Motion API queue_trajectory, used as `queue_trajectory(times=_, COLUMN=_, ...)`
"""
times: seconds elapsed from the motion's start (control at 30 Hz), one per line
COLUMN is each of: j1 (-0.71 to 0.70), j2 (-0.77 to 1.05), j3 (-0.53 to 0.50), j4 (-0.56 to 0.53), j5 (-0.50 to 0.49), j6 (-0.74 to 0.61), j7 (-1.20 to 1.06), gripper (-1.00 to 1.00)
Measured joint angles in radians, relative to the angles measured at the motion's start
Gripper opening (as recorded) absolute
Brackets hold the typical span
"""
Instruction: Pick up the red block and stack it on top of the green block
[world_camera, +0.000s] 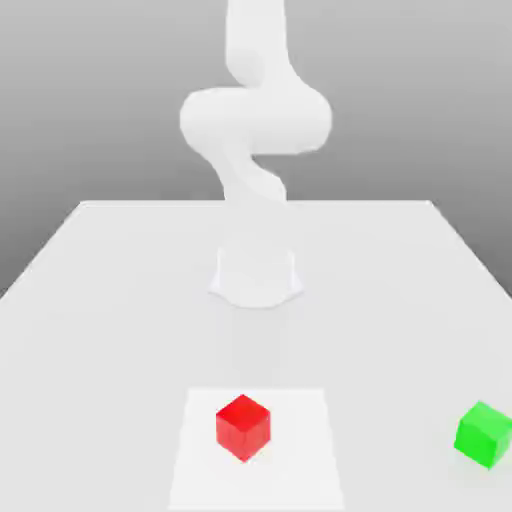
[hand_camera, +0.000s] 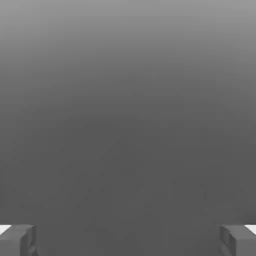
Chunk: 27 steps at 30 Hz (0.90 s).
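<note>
In the hand view the two grey fingertips (hand_camera: 18, 240) sit at the lower corners of the frame, far apart, so the gripper (hand_camera: 128, 241) stands wide with nothing between its jaws. Past them lies a plain grey ground, lighter toward the top of the frame.

In the exterior view the white arm (world_camera: 255, 120) rises at upper centre, curling in thick bends down to a round base (world_camera: 256, 275) at mid-frame. It stands on a pale white table (world_camera: 100, 300) that fills the lower half of the frame and narrows toward the back. A slightly brighter square patch (world_camera: 300, 450) is marked on the table at lower centre. Behind the table the room is a bare grey backdrop, lighter toward the top.

The red block (world_camera: 243, 427) is a small cube resting on that patch at lower centre, turned so one corner faces the camera. The green block (world_camera: 484, 434), a cube of like size, sits on the table at the lower right edge, well apart from the red one.
</note>
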Motion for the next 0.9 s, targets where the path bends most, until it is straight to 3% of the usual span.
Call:
queue_trajectory(times=0.4, j1=-0.088, j2=0.444, j3=0.077, j4=-0.221, j5=0.06, j6=0.245, j7=0.314, gripper=0.0)
queue_trajectory(times=0.67, j1=-0.117, j2=0.734, j3=0.085, j4=-0.363, j5=-0.02, j6=0.409, j7=0.601, gripper=0.0)
queue_trajectory(times=0.87, j1=-0.091, j2=0.951, j3=0.047, j4=-0.35, j5=-0.081, j6=0.585, j7=0.669, gripper=0.0)
queue_trajectory(times=0.9, j1=-0.087, j2=0.976, j3=0.042, j4=-0.346, j5=-0.085, j6=0.606, j7=0.672, gripper=-1.0)
